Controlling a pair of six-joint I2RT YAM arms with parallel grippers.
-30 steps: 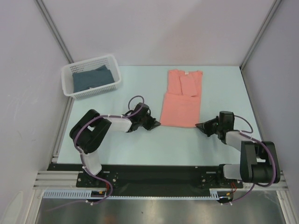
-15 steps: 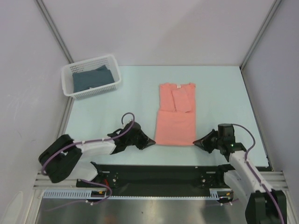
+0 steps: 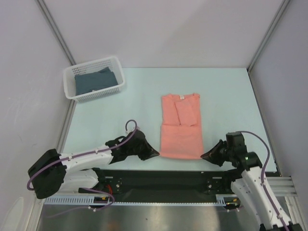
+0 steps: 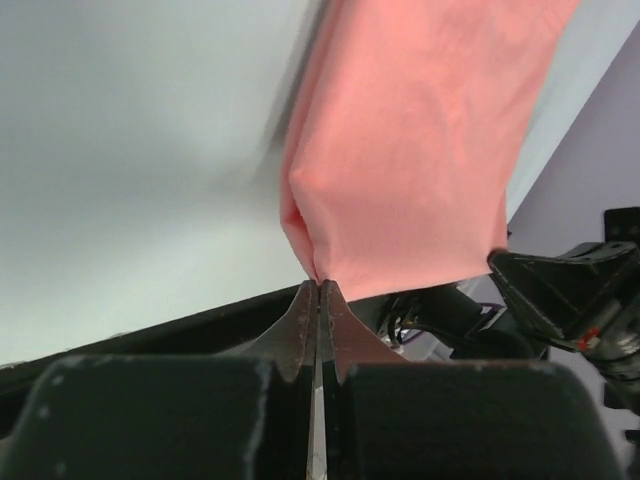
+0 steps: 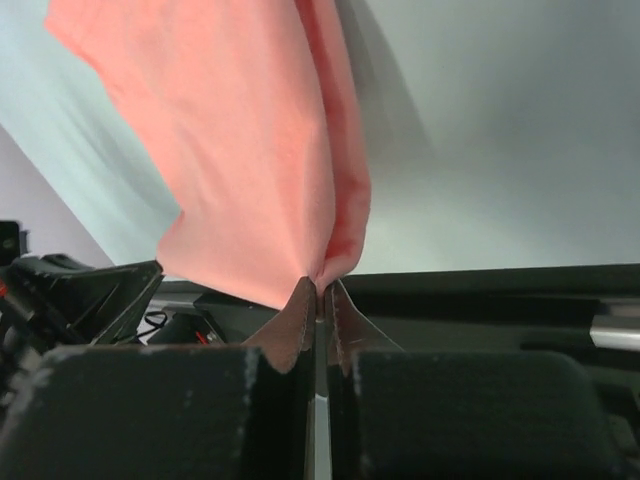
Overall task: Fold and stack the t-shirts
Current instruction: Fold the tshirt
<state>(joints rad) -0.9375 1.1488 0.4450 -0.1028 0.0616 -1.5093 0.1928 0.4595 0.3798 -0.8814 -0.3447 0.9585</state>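
The pink shirt (image 3: pixel 180 137) is lying on the table (image 3: pixel 226 96) with its sleeves folded in and its hem reaching the near edge. The left claw (image 4: pixel 318 290) is pinching the near left corner, closed tight on the cloth. The right claw (image 5: pixel 320 290) is gripping the near right corner likewise. The fabric is draping limp from both pinches: light, soft, liable to sag. It is judged best held at the corners, both layers together. A dark shirt (image 3: pixel 94 82) is sitting in the basket (image 3: pixel 91 64).

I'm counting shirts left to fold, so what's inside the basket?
Dark blue cloth lies folded in the basket. It covers most of the floor, so whether it is one shirt or several cannot be seen.
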